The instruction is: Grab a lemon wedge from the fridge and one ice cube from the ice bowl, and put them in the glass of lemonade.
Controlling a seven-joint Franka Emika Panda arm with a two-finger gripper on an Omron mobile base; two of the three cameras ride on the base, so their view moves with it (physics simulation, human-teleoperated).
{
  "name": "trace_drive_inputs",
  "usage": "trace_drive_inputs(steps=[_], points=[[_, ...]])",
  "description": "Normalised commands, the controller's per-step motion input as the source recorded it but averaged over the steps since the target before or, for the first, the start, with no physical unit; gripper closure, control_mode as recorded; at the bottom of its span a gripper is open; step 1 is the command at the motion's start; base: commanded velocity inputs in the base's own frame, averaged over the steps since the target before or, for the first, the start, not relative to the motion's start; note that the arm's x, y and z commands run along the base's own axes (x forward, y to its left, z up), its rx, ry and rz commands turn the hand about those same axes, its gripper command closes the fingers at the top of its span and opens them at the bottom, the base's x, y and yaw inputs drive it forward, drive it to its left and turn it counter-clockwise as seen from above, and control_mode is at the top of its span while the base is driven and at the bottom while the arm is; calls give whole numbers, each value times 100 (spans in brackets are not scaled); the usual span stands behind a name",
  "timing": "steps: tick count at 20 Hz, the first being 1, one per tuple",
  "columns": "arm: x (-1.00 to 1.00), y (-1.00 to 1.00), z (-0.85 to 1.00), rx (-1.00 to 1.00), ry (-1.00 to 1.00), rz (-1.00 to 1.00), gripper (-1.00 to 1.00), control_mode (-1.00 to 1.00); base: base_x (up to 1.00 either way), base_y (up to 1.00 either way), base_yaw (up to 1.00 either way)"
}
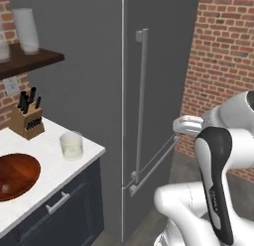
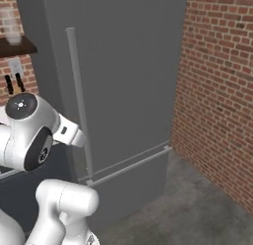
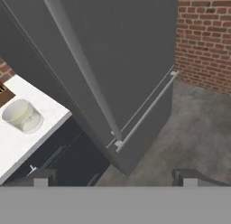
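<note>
The fridge point(image 1: 154, 81) is a tall dark grey appliance with its door shut and a long light grey bar handle point(image 1: 141, 101); the lemon wedge is hidden. The glass of lemonade point(image 1: 71, 145) stands on the white counter's right corner, beside the fridge, and appears at the left in the hand view point(image 3: 22, 115). Left of it sits the reddish-brown ice bowl point(image 1: 20, 173), with a tiny pale ice cube point(image 1: 5, 189) inside. My gripper point(image 3: 115, 177) is open and holds nothing. It hangs in front of the fridge, looking down at the handle's lower end point(image 3: 115, 139).
A knife block point(image 1: 27, 118) stands at the back of the counter point(image 1: 49, 175). A dark shelf point(image 1: 30, 59) above carries tall frosted glasses. A brick wall point(image 1: 223, 56) runs to the right of the fridge, with grey floor point(image 2: 197, 209) before it. The freezer drawer has a horizontal bar point(image 1: 156, 163).
</note>
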Motion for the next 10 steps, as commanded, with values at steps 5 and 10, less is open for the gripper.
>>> trace_drive_inputs(steps=[5, 10], points=[[0, 0, 0, 0, 0, 0, -100, 100, 15, 53, -12], [0, 0, 0, 0, 0, 0, -100, 100, 4, 47, -10]])
